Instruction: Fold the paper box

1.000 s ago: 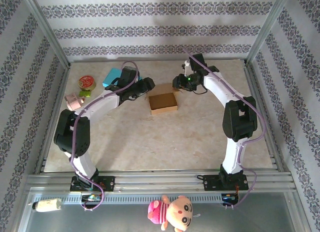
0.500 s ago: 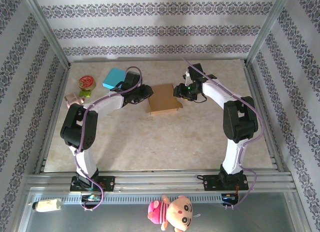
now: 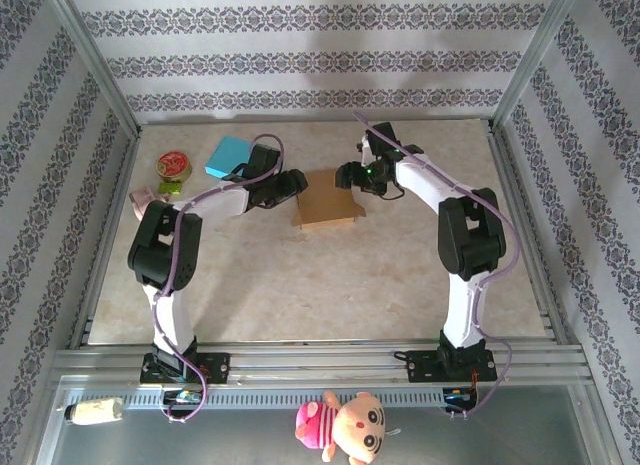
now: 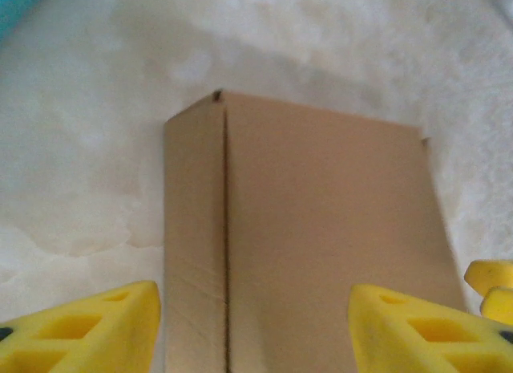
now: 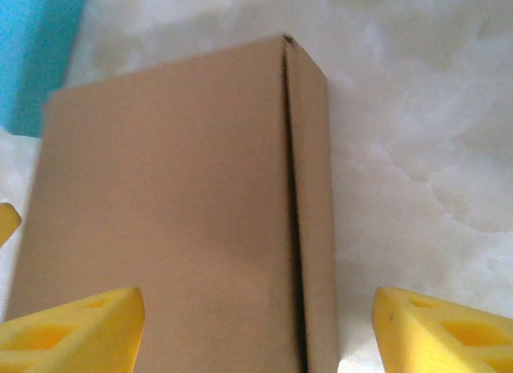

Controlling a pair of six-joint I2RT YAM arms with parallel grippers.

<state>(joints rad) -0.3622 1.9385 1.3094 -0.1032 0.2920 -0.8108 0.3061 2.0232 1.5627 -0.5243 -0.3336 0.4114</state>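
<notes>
The brown paper box (image 3: 328, 198) lies at the middle back of the table with its lid flap down flat. My left gripper (image 3: 294, 182) sits at its left end, and my right gripper (image 3: 349, 176) at its back right corner. In the left wrist view the box (image 4: 313, 229) runs away from the open gripper (image 4: 252, 337), whose left yellow fingertip stands beside it and right one over its lid. In the right wrist view the box (image 5: 176, 212) lies under the open gripper (image 5: 256, 333), and the right fingertip (image 5: 445, 329) is clear of the box's side.
A blue box (image 3: 229, 156) sits back left of the left gripper. A red tin (image 3: 174, 166), a green item (image 3: 168, 186) and a pink object (image 3: 140, 197) lie by the left rail. Metal frame rails bound the table. A plush toy (image 3: 345, 425) lies in front.
The box's lid stood open a second ago and now lies shut. Both grippers have closed in on the box's ends, and the jaws of the right one stand wider than half a second ago.
</notes>
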